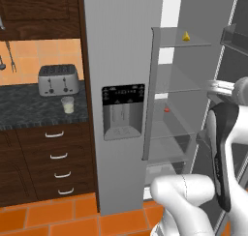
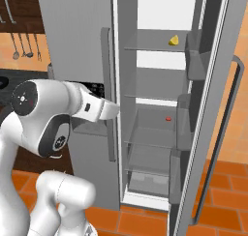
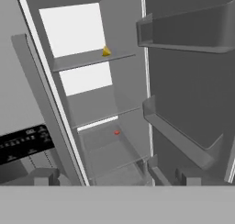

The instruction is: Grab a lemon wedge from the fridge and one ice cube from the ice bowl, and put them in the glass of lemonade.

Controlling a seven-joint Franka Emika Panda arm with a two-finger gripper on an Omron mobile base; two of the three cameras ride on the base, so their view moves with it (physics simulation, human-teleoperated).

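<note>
Lemon wedge retrieval has barely begun: the gripper's jaws stand fully apart with nothing between them, pointed into the open compartment of the fridge but well short of any shelf. Outward from the jaws, the wedge sits untouched on the top shelf, towards that shelf's right end in the hand view, with a bright white back panel behind it. Two shelves lower lies a tiny red object, which is not wanted. The right-hand fridge door is swung open, its door bins showing in the hand view, so the opening step looks done. The left door, with its black dispenser panel, is shut. Further out, on the dark stone counter, the glass of lemonade stands near the counter's front edge, just in front of the silver toaster, close beside the fridge. As I judge it, nearly everything remains: reaching up to the wedge, gripping it, carrying it to the glass, then fetching an ice cube, whose bowl I cannot make out from here.
</note>
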